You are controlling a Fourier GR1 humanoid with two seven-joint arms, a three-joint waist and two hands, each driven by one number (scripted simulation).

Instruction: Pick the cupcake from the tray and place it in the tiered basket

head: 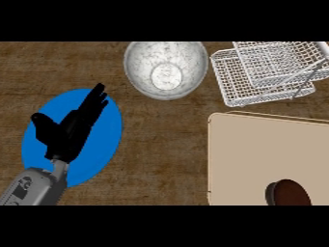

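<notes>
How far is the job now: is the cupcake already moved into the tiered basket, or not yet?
Not yet. Nothing looks done: the cupcake sits on the beige tray, at its lower edge, and the white tiered basket holds nothing. Nothing is in hand either: the left robot hand is open over the blue plate, and no right robot hand shows. Left to do: grasp, lift, carry, place.

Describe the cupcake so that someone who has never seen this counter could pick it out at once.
Start at the big beige tray that fills the lower right of the brown counter, below the white wire tiered basket. The cupcake sits at the tray's near edge. It is the only thing on the tray: small, round and dark brown, unlike the grey bowl and blue plate farther left.
</notes>
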